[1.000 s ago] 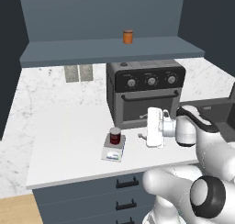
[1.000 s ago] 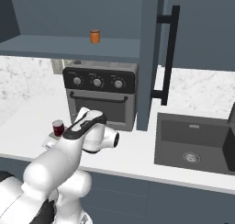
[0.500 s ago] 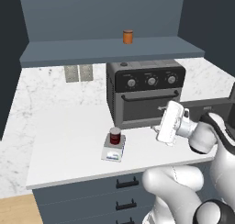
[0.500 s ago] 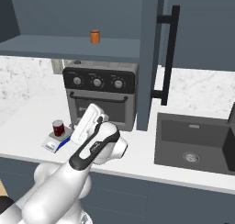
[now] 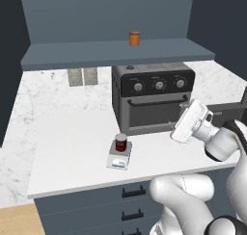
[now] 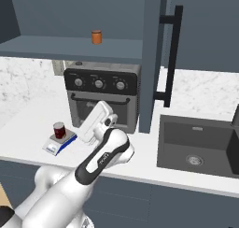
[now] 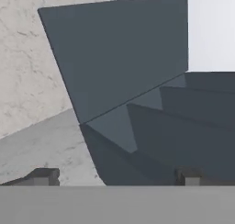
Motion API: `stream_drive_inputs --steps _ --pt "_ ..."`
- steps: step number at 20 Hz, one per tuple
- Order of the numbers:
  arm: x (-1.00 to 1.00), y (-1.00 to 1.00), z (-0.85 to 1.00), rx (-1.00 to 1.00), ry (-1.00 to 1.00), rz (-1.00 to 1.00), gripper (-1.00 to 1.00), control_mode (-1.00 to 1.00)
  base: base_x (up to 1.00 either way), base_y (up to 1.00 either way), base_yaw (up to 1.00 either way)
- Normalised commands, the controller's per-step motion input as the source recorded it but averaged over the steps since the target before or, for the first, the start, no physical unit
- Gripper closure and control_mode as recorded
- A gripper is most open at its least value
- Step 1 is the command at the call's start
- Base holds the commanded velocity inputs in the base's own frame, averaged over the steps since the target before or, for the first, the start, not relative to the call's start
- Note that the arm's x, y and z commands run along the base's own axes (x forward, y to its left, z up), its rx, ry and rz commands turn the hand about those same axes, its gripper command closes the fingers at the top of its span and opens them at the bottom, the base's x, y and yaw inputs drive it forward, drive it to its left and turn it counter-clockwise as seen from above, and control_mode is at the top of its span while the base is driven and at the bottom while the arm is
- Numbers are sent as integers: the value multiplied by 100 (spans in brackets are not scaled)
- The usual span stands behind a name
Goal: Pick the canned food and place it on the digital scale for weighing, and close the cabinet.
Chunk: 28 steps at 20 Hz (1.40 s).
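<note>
Marble counter [image 5: 62,133]: canned food [image 5: 121,142] sits on digital scale [image 5: 118,159]; gripper [image 7: 114,176] spread, empty; your next move: swing cabinet [image 6: 151,59] door shut

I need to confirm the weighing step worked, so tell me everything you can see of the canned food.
The canned food is a small dark red cylinder with a silver-grey top rim. It stands upright on the grey plate of the digital scale, narrower than the plate, near the front edge of the white counter, left of and in front of the black toaster oven. Only the scale touches it; the gripper is apart from it, to the right. No label is legible.
</note>
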Motion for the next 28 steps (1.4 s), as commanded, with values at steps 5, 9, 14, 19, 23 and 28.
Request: stream_drive_inputs --steps 5,9,14,19,23,28 --pt "-14 -52 26 10 -21 -3 -100 -100 0 0 0" --pt "-24 -45 15 7 -18 -2 -100 -100 0 0 0" --pt "-24 -43 2 5 -12 -1 -100 -100 0 0 0" --pt "-4 -47 -2 1 0 0 -100 -100 0 0 0" --pt "-2 -67 0 2 0 -4 -100 -100 0 0 0" --pt "-3 -70 0 1 1 -6 -100 -100 0 0 0"
